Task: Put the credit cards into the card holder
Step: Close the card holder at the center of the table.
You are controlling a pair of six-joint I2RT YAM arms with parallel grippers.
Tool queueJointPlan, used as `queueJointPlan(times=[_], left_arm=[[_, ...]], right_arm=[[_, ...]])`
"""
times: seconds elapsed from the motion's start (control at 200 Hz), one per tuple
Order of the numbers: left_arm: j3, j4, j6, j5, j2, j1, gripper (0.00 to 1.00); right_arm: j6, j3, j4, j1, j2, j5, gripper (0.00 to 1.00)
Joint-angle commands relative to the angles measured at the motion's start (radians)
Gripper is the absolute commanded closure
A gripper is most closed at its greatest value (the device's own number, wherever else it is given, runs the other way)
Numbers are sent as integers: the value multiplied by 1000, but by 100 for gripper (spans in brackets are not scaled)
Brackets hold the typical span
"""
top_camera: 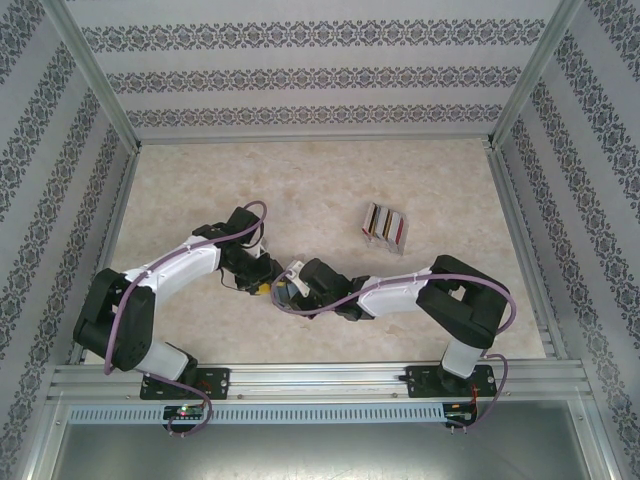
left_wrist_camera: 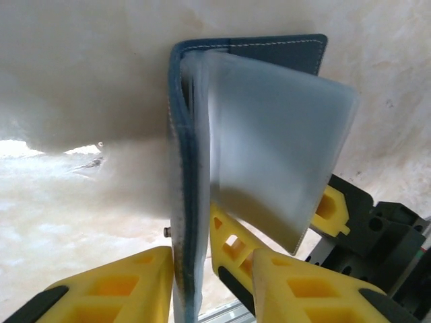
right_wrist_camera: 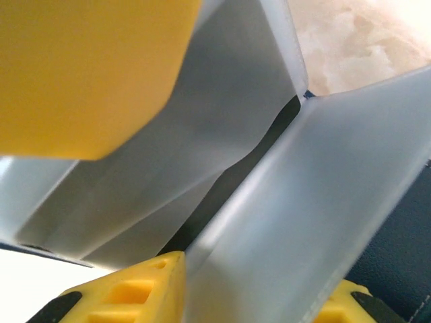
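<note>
Left gripper (left_wrist_camera: 210,282) is part open around the holder's blue cover, near the middle of the table (top_camera: 200,180); right gripper (right_wrist_camera: 259,289) is part open around one frosted sleeve (right_wrist_camera: 323,202); cards (top_camera: 378,222) stand in the rack (top_camera: 403,234), well apart.

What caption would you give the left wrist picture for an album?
Navy card holder stands between the left hand's yellow fingers, its frosted sleeves fanned open.

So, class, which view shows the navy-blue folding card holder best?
The left wrist view: the navy-blue folding card holder stands open, cover and frosted sleeves nearly whole. The right wrist view is too close: blurred sleeves, a navy corner. In the top external view it is a tiny patch.
</note>
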Motion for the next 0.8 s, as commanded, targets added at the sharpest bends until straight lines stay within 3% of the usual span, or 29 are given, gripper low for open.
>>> queueJointPlan(times=[0.0, 0.38, 0.794], left_arm=[[35, 51, 8, 44, 13, -13, 66], [114, 27, 35, -8, 104, -52, 81], [160, 48, -22, -17, 115, -81, 73]], right_arm=[[41, -7, 46, -8, 17, -58, 67], [214, -41, 48, -140, -58, -266, 52], [552, -110, 49, -283, -150, -386, 47]])
